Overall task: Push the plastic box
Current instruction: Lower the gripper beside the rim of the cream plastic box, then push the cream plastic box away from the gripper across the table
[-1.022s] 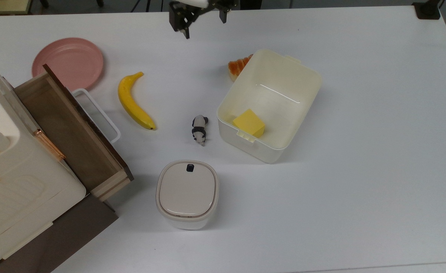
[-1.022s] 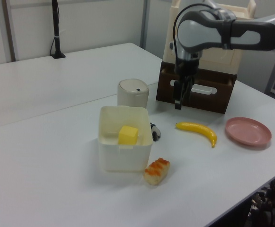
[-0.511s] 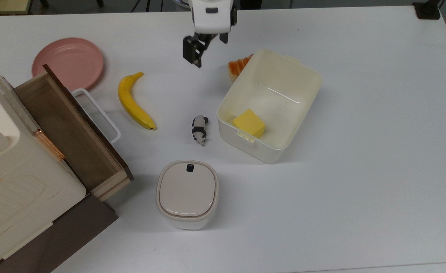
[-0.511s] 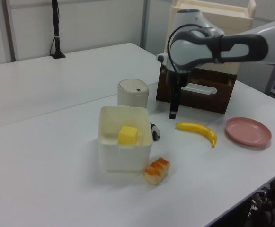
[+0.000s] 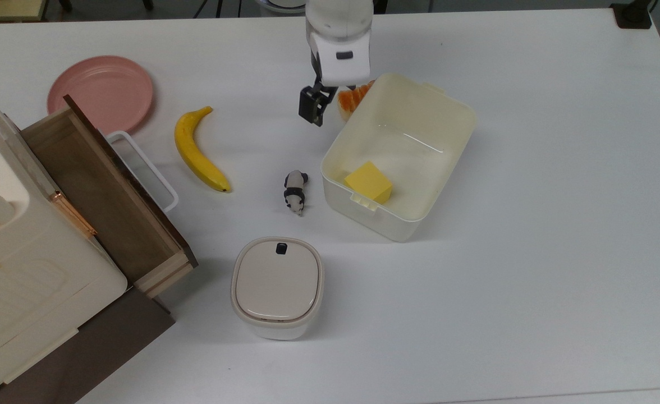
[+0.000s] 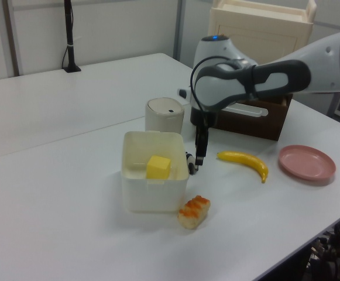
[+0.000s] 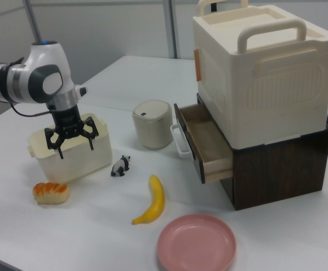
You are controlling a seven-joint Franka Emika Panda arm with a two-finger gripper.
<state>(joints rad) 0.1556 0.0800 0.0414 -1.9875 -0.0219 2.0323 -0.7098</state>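
Note:
The plastic box [image 5: 414, 120] is a cream-white open tub at the table's middle, with a yellow block [image 5: 368, 182] inside near its nearer short wall. My gripper [image 5: 327, 101] hangs open just off the box's far-left corner in the top view, beside a glazed bread roll [image 5: 351, 99]. In the right view the gripper [image 7: 74, 145] spreads its two dark fingers [image 7: 58, 148] wide in front of the box [image 7: 93, 161], with nothing between them. In the left view the gripper [image 6: 199, 153] points down just to the right of the box [image 6: 152, 187].
A toy panda [image 5: 294, 192] lies left of the box in the top view, a banana [image 5: 198, 150] and pink plate [image 5: 101, 92] farther left. A small lidded container [image 5: 276, 286] stands nearer. The cabinet's open wooden drawer [image 5: 105, 196] juts out at the top view's left.
The gripper has travelled from the top view's far table edge down and rightward to the box's far-left corner, dropping lower. The box and other objects have not moved.

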